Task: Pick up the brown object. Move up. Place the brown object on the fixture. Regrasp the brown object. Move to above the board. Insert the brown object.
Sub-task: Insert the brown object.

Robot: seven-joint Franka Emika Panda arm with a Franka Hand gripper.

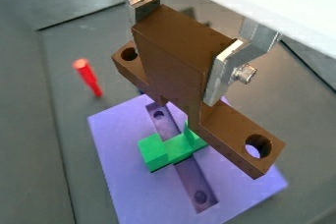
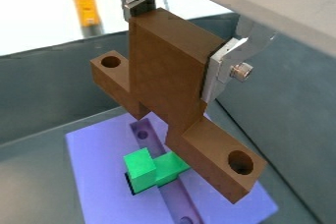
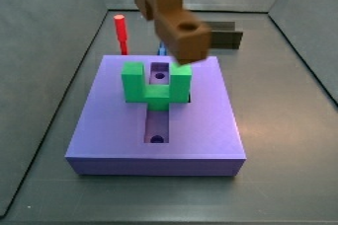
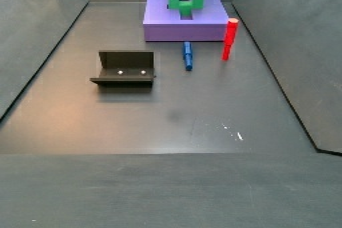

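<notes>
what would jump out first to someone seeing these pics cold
The big brown object, a T-shaped piece with holes at its ends, fills both wrist views, clamped in the hand between the silver fingers and hanging above the board. Below it the bright green U-shaped block straddles the board's central groove. A red peg stands upright on the floor beside the board, and the fixture sits apart, empty.

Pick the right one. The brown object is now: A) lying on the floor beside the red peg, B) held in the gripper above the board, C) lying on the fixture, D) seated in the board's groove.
B: in both wrist views the gripper clamps the brown object, hanging above the board and its green block.
</notes>
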